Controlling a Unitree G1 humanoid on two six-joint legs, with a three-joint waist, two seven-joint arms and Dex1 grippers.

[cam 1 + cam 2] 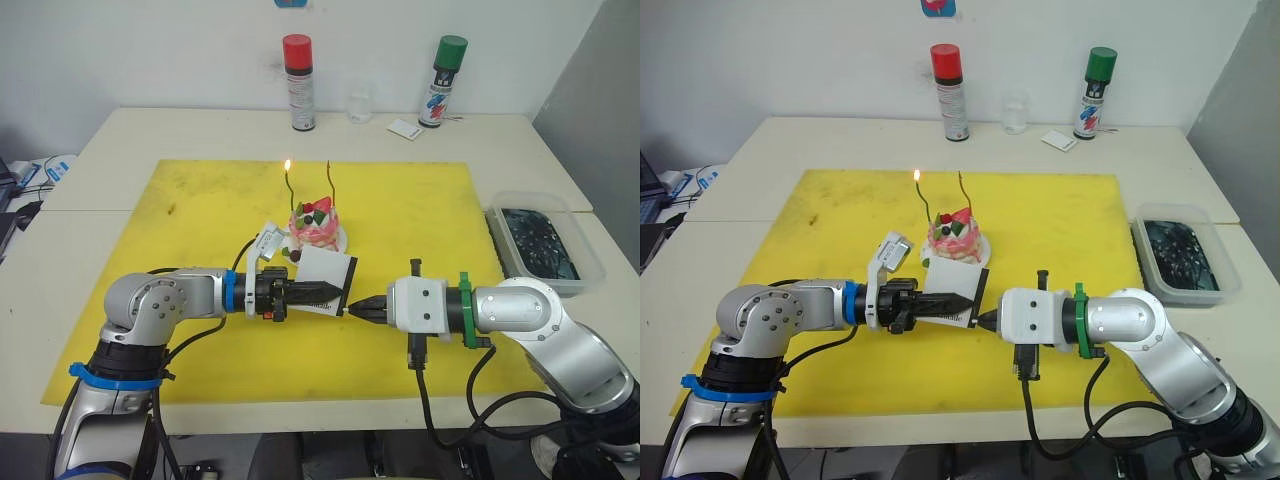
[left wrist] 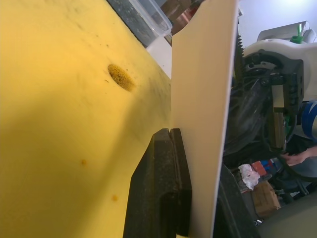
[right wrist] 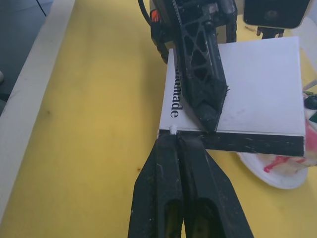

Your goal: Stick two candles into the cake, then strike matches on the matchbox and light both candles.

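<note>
Table: pale top, carries everything listed.
Mat: yellow sheet over the middle of the table (some dark specks and stains).
Bin: clear plastic tub with dark contents, off the mat on the robot's right.
Cans: red-capped can and green-capped can, upright at the far edge, well apart.
Left gripper: reaches in from the left over the mat's near half, fingers clamped on the matchbox.
Right gripper: comes in from the right, tips pressed together at the matchbox's dark strip (a tiny pale stub, too small to identify, pokes out between the tips in the right wrist view).
Matchbox: white, held up on edge just in front of the cake, dark strip toward the right gripper.
Cake: pink and white on a small white plate, mid-mat.
Card: small, white, near the green-capped can.
Candles: both standing in the cake; left candle has a flame at its tip, right candle is unlit.
</note>
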